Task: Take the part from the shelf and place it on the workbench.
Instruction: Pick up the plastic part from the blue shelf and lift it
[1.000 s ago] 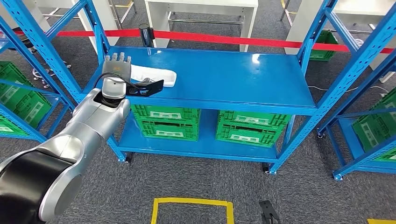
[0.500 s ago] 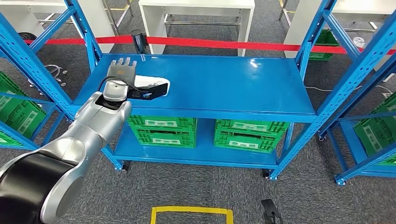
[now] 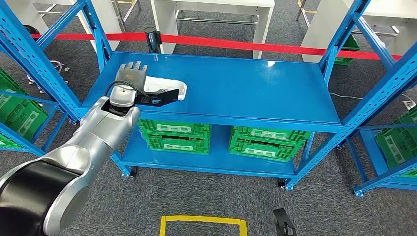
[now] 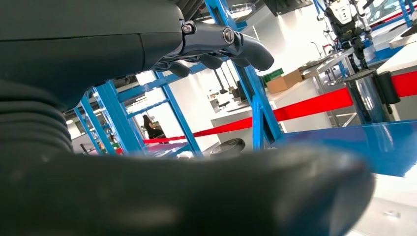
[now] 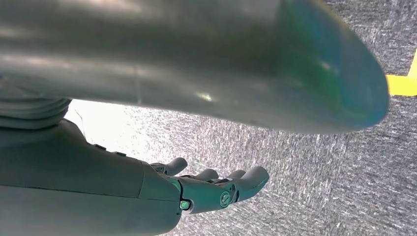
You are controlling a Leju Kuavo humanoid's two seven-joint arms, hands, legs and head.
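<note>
Left hand (image 3: 132,74) is reaching over the left end of the blue shelf's (image 3: 246,93) top deck, fingers (image 3: 134,66) spread flat, thumb jutting toward the centre. White part (image 3: 169,87) is lying on that deck, just beside and partly under the hand; whether the hand is touching it cannot be told. Nothing is gripped; the left wrist view shows the fingers (image 4: 231,46) extended with air beneath them.

Right hand (image 5: 196,189) is hanging over grey carpet (image 5: 314,162), fingers loosely apart, holding nothing.

Green crates (image 3: 174,135) are sitting on the lower deck. Red barrier tape (image 3: 255,46) is running behind the shelf.
</note>
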